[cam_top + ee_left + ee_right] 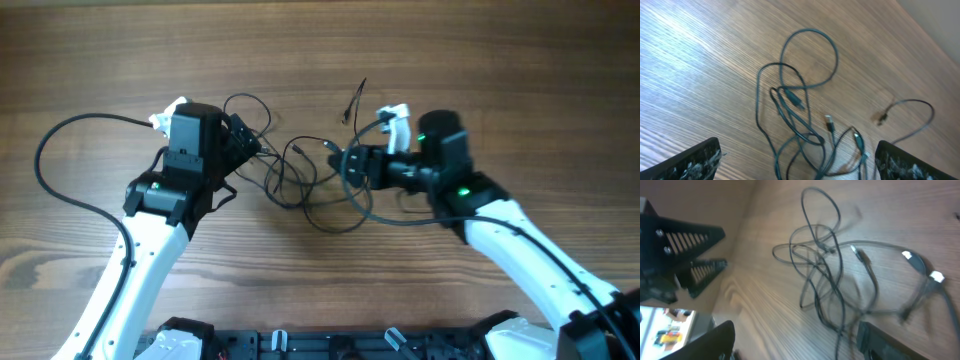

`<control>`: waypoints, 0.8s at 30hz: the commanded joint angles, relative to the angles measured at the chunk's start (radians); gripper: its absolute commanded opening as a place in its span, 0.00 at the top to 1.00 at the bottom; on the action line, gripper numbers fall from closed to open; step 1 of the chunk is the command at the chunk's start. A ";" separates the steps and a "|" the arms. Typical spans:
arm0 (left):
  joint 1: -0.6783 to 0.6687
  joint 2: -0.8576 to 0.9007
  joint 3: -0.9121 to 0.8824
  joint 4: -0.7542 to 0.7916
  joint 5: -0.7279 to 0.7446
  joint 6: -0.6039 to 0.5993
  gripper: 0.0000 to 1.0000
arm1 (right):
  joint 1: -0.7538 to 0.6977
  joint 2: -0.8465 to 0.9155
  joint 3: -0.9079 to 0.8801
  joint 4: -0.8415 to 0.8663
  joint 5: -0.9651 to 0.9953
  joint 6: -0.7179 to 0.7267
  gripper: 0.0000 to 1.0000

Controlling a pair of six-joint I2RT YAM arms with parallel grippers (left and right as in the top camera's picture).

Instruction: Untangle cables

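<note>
- In the middle of the table (120, 40), the cables (300, 178) lie as one loose tangle between the two grippers.
- In the overhead view the tangle's long axis runs left to right, from one gripper to the other.
- One stray end (355, 100) leaves the bunch and points back toward the near edge, lying apart from the rest.
- The cords overlap too much to count. The left wrist view shows four small plugs: one inside the knot (797, 102), two just beside it (829, 121), and one well apart on its own curl (881, 118).
- The left gripper (245, 140) sits at the tangle's left end with its jaws spread wide. Cords run on the wood between its fingers (695, 160), and nothing is pinched.
- The right gripper (352, 165) sits at the right end, also with parted jaws. In its wrist view cords (820, 265) pass between the fingers (720, 340). I cannot tell whether they touch them.
- There are two arms, one on each side.
</note>
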 commanded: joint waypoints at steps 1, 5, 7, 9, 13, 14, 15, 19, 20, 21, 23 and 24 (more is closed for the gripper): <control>0.050 0.004 0.005 -0.003 -0.041 -0.016 0.00 | 0.127 0.098 0.003 0.117 0.188 0.066 0.25; 0.103 0.004 0.005 -0.016 -0.033 -0.093 0.00 | 0.220 0.237 0.003 0.251 0.180 0.045 0.36; 0.106 0.004 0.005 -0.020 -0.029 -0.093 0.00 | 0.275 0.309 0.003 0.364 0.180 0.041 0.37; 0.106 0.004 0.005 -0.019 -0.029 -0.093 0.00 | 0.305 0.357 0.004 0.427 0.204 0.044 0.40; 0.106 0.004 0.005 -0.019 -0.029 -0.093 0.00 | 0.317 0.454 0.007 0.429 0.247 0.077 0.44; 0.106 0.004 0.005 -0.019 -0.029 -0.093 0.00 | 0.317 0.472 0.010 0.448 0.248 0.076 0.44; 0.106 0.004 0.005 -0.019 -0.029 -0.093 0.00 | 0.317 0.484 0.012 0.478 0.248 0.076 0.43; 0.106 0.004 0.005 -0.019 -0.029 -0.093 0.00 | 0.317 0.522 0.029 0.574 0.271 0.089 0.41; 0.106 0.004 0.005 -0.019 -0.029 -0.093 0.00 | 0.318 0.535 0.042 0.573 0.270 0.097 0.41; 0.106 0.004 0.005 -0.019 -0.029 -0.093 0.00 | 0.320 0.552 0.058 0.574 0.267 0.106 0.42; 0.106 0.004 0.005 -0.019 -0.029 -0.093 0.00 | 0.325 0.580 0.093 0.573 0.266 0.105 0.44; 0.106 0.004 0.005 -0.019 -0.029 -0.093 0.00 | 0.326 0.592 0.110 0.573 0.264 0.105 0.48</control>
